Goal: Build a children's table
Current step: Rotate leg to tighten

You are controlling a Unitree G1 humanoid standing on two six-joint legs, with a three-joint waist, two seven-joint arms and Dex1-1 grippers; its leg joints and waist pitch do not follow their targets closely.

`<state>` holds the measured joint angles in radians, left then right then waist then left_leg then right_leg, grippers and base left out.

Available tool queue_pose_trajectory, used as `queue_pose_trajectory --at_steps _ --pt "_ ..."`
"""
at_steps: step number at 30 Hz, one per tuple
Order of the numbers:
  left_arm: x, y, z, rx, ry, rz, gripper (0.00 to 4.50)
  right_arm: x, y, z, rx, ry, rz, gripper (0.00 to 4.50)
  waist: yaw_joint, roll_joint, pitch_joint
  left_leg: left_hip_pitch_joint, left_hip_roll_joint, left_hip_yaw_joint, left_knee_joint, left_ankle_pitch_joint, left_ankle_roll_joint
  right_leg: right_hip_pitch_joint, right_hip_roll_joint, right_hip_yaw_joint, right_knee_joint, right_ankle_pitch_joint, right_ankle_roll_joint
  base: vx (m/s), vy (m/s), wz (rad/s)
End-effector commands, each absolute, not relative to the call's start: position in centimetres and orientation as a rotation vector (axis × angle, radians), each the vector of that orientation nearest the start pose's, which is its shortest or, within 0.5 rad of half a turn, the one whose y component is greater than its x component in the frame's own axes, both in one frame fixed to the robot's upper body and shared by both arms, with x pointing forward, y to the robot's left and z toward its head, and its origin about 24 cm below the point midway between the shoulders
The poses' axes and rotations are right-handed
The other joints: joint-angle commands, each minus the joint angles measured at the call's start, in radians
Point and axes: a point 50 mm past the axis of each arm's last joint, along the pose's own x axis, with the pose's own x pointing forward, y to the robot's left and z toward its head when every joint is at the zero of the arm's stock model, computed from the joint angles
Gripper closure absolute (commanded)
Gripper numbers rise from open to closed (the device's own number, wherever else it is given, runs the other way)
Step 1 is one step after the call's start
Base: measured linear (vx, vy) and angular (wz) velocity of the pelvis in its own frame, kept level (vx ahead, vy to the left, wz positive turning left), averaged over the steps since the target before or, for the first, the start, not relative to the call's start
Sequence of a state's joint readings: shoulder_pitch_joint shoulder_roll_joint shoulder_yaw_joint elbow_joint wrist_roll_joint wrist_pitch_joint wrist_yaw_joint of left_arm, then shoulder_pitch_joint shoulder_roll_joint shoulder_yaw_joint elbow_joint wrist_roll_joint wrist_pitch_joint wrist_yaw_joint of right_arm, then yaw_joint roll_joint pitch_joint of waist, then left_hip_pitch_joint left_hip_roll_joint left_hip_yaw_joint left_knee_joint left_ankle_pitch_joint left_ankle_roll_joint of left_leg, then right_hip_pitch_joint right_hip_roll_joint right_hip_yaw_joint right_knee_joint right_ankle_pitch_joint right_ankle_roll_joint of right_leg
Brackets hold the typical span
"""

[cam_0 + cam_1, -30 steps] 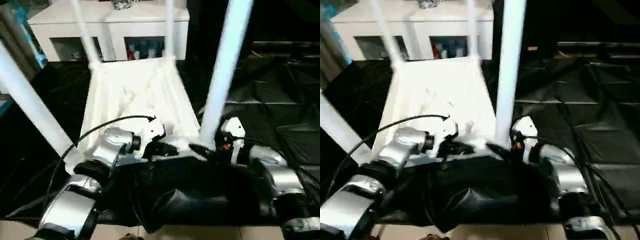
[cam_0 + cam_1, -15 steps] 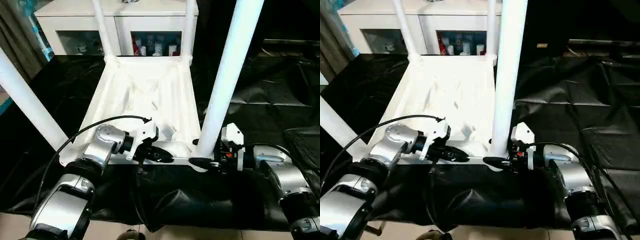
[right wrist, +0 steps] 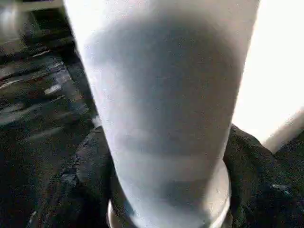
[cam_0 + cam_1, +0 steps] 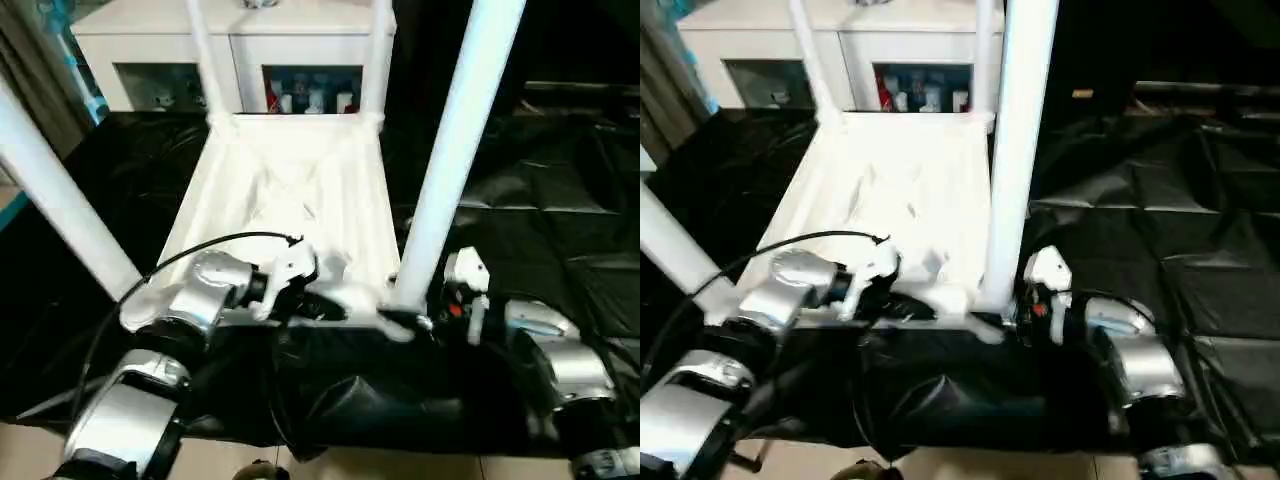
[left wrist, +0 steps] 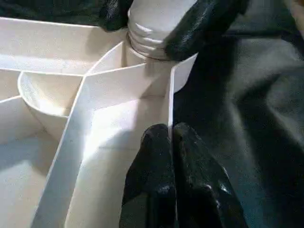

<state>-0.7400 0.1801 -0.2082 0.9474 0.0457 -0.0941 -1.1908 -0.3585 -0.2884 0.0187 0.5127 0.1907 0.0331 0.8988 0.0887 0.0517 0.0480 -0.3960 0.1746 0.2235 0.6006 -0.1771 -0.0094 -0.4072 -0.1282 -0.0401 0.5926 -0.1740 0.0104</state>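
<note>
Black sheeting covers the work table (image 4: pixel 560 200); the children's table (image 4: pixel 290 190) lies inverted, four legs up. Right gripper (image 5: pixel 156 19) clasps the five-o'clock leg (image 4: pixel 440 180) at its socket, seemingly final tightening; left gripper (image 5: pixel 171 142), jaws together, presses the rim.

White cabinet (image 4: pixel 235 45) with glass-fronted compartments behind a black-covered work table (image 4: pixel 560 200); pale floor (image 4: pixel 400 470) below.
</note>
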Motion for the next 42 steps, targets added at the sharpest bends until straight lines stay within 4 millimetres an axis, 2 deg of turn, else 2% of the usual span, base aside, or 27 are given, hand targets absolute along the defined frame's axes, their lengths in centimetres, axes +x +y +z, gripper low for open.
queue_pose_trajectory --at_steps 1,3,4,5,6,7,8,9,10,12,14,16,17,18,19,21,22,24,25,27,28,30,32,34,36,37,42 --pt "33.5 7.0 4.5 0.276 0.335 -1.328 4.50 30.0 -14.6 1.2 -0.011 0.293 0.803 1.78 -0.015 -0.004 -0.050 0.040 0.050 -0.042 -0.100 -0.454 -0.048 0.015 -0.032 0.015 -0.097 -0.502 -0.166 0.000 0.000 0.00" --pt "33.7 5.8 4.5 0.272 0.320 -1.277 4.50 30.5 -13.4 0.7 -0.007 0.304 0.720 1.78 -0.026 -0.006 -0.048 0.042 0.048 -0.051 -0.105 -0.504 -0.065 0.018 -0.032 0.010 -0.104 -0.551 -0.133 0.000 0.000 0.00" --pt "33.9 4.6 4.7 0.264 0.294 -1.221 4.50 31.0 -12.0 0.4 -0.002 0.315 0.642 1.78 -0.041 -0.005 -0.045 0.049 0.045 -0.056 -0.108 -0.541 -0.066 0.017 -0.031 0.002 -0.116 -0.603 -0.110 0.000 0.000 0.00" --pt "33.9 4.6 4.7 0.264 0.294 -1.221 4.50 31.0 -12.0 0.4 -0.002 0.315 0.642 1.78 -0.046 -0.004 -0.044 0.050 0.044 -0.058 -0.109 -0.553 -0.067 0.016 -0.032 0.000 -0.120 -0.620 -0.103 0.000 0.000 0.00" --pt "34.0 4.3 4.8 0.259 0.287 -1.205 4.50 31.1 -11.6 0.4 0.000 0.318 0.621 1.78 -0.053 0.004 -0.041 0.057 0.043 -0.060 -0.109 -0.593 -0.070 0.011 -0.027 -0.007 -0.131 -0.648 -0.087 -0.053 0.021 -0.06" --pt "34.0 3.9 4.9 0.254 0.276 -1.198 4.50 31.2 -11.1 0.3 -0.003 0.323 0.611 1.78 -0.056 0.003 -0.042 0.064 0.041 -0.061 -0.107 -0.609 -0.069 0.009 -0.026 -0.012 -0.135 -0.652 -0.081 -0.053 0.021 -0.06" --pt "34.0 3.5 5.0 0.248 0.264 -1.189 4.50 31.3 -10.6 0.3 -0.012 0.319 0.616 1.78 -0.060 0.004 -0.045 0.064 0.041 -0.064 -0.110 -0.615 -0.061 0.015 -0.025 -0.015 -0.136 -0.624 -0.081 0.000 0.000 0.00" --pt "33.9 3.3 5.0 0.245 0.258 -1.188 4.50 31.3 -10.2 0.4 -0.013 0.312 0.624 1.78 -0.061 0.015 -0.045 0.065 0.042 -0.063 -0.112 -0.621 -0.061 0.013 -0.025 -0.014 -0.136 -0.610 -0.086 0.000 0.000 0.00" --pt "33.8 2.9 5.0 0.241 0.248 -1.198 4.50 31.3 -9.7 0.6 0.014 0.288 0.644 1.43 -0.069 0.017 -0.043 0.069 0.044 -0.064 -0.116 -0.657 -0.062 0.014 -0.022 -0.021 -0.140 -0.572 -0.098 0.000 0.000 0.00" --pt "33.6 2.7 5.0 0.240 0.243 -1.217 4.50 31.5 -9.6 1.0 0.055 0.265 0.646 1.08 -0.072 0.016 -0.044 0.065 0.045 -0.065 -0.119 -0.660 -0.060 0.020 -0.024 -0.022 -0.137 -0.548 -0.104 0.000 0.000 0.00" --pt "33.6 2.8 5.0 0.241 0.239 -1.232 4.50 31.5 -9.6 1.2 0.071 0.255 0.661 1.03 -0.069 0.013 -0.046 0.061 0.046 -0.065 -0.121 -0.653 -0.059 0.020 -0.030 -0.017 -0.133 -0.532 -0.115 0.000 0.000 0.00" --pt "33.3 3.1 5.0 0.245 0.230 -1.275 4.50 31.5 -9.9 1.7 0.063 0.229 0.707 0.73 -0.067 0.012 -0.047 0.059 0.047 -0.062 -0.121 -0.631 -0.055 0.020 -0.033 -0.011 -0.131 -0.513 -0.124 0.000 0.000 0.00" --pt "33.2 3.4 5.0 0.242 0.231 -1.312 4.50 31.5 -10.2 2.0 0.050 0.215 0.751 0.64 -0.064 0.004 -0.048 0.057 0.047 -0.060 -0.120 -0.614 -0.046 0.020 -0.034 -0.009 -0.130 -0.506 -0.131 0.000 0.000 0.00" --pt "33.0 3.9 5.0 0.250 0.234 -1.355 4.50 31.2 -10.7 2.4 0.028 0.203 0.815 0.64 -0.060 0.004 -0.050 0.053 0.048 -0.058 -0.119 -0.585 -0.035 0.025 -0.036 -0.006 -0.127 -0.483 -0.139 0.000 0.000 0.00" --pt "32.8 4.6 5.0 0.262 0.244 -1.403 4.50 30.9 -11.3 2.7 0.004 0.195 0.898 0.64 -0.053 0.003 -0.055 0.041 0.051 -0.056 -0.121 -0.524 -0.019 0.036 -0.038 -0.002 -0.116 -0.425 -0.154 0.000 0.000 0.00" --pt "32.7 5.1 4.9 0.272 0.253 -1.429 4.50 30.6 -11.8 2.9 -0.012 0.196 0.948 0.64 -0.044 0.004 -0.057 0.038 0.054 -0.050 -0.118 -0.468 -0.002 0.040 -0.035 0.000 -0.110 -0.358 -0.175 0.000 0.000 0.00" --pt "32.6 5.5 4.9 0.277 0.260 -1.453 4.50 30.3 -12.3 3.1 -0.027 0.199 0.990 0.64 -0.038 0.006 -0.058 0.039 0.055 -0.042 -0.114 -0.423 0.014 0.037 -0.034 0.002 -0.104 -0.308 -0.202 0.000 0.000 0.00" --pt "32.4 6.7 4.9 0.283 0.278 -1.504 4.50 29.7 -13.6 3.6 -0.050 0.212 1.091 0.64 -0.026 0.001 -0.063 0.034 0.056 -0.037 -0.105 -0.345 0.048 0.047 -0.037 0.003 -0.093 -0.249 -0.230 0.031 -0.015 0.01" --pt "32.3 7.6 5.0 0.279 0.297 -1.540 4.50 29.3 -14.4 4.0 -0.052 0.228 1.142 0.64 -0.018 -0.003 -0.065 0.034 0.056 -0.032 -0.098 -0.310 0.065 0.042 -0.037 0.005 -0.088 -0.222 -0.240 0.062 -0.029 0.03" --pt "32.3 8.0 5.1 0.278 0.309 -1.558 4.50 29.1 -14.9 4.2 -0.061 0.234 1.165 0.64 -0.010 -0.001 -0.068 0.036 0.058 -0.032 -0.093 -0.281 0.079 0.042 -0.038 0.007 -0.080 -0.193 -0.254 0.073 -0.036 0.07" --pt "32.3 8.0 5.1 0.278 0.309 -1.558 4.50 29.1 -14.9 4.2 -0.061 0.234 1.165 0.64 0.000 0.000 -0.077 0.027 0.059 -0.033 -0.084 -0.181 0.107 0.049 -0.037 0.004 -0.061 -0.086 -0.270 0.075 -0.038 0.05" --pt "32.2 9.1 5.2 0.278 0.339 -1.593 4.50 28.8 -15.9 4.4 -0.091 0.250 1.211 0.64 0.008 -0.002 -0.083 0.027 0.055 -0.031 -0.072 -0.115 0.128 0.047 -0.035 0.003 -0.049 0.003 -0.283 0.057 -0.028 -0.01" --pt "32.1 10.0 5.3 0.284 0.363 -1.618 4.50 28.8 -16.7 4.6 -0.105 0.272 1.240 0.90 0.015 0.002 -0.088 0.020 0.051 -0.030 -0.057 -0.039 0.179 0.044 -0.031 -0.002 -0.031 0.122 -0.307 0.025 -0.012 0.00" --pt "32.1 10.4 5.3 0.286 0.374 -1.630 4.50 28.9 -17.1 4.7 -0.107 0.286 1.254 1.00 0.020 0.002 -0.085 0.019 0.053 -0.030 -0.057 -0.048 0.190 0.042 -0.031 -0.003 -0.034 0.093 -0.307 0.000 0.000 0.00" --pt "32.0 10.5 5.4 0.273 0.376 -1.641 4.50 28.8 -17.3 4.9 -0.111 0.295 1.264 1.31 0.024 0.005 -0.082 0.021 0.056 -0.031 -0.061 -0.085 0.173 0.042 -0.032 -0.003 -0.040 0.020 -0.299 0.000 0.000 0.00" --pt "32.0 10.4 5.4 0.270 0.376 -1.644 4.50 28.8 -17.3 4.9 -0.112 0.296 1.265 1.31 0.024 0.006 -0.078 0.023 0.058 -0.032 -0.069 -0.133 0.143 0.042 -0.031 -0.003 -0.046 -0.050 -0.291 0.000 0.000 0.00" --pt "31.9 10.3 5.4 0.263 0.374 -1.651 4.50 28.8 -17.3 5.0 -0.096 0.300 1.279 1.68 0.020 0.005 -0.072 0.027 0.060 -0.034 -0.083 -0.235 0.073 0.042 -0.031 0.000 -0.058 -0.158 -0.270 0.000 0.000 0.00"
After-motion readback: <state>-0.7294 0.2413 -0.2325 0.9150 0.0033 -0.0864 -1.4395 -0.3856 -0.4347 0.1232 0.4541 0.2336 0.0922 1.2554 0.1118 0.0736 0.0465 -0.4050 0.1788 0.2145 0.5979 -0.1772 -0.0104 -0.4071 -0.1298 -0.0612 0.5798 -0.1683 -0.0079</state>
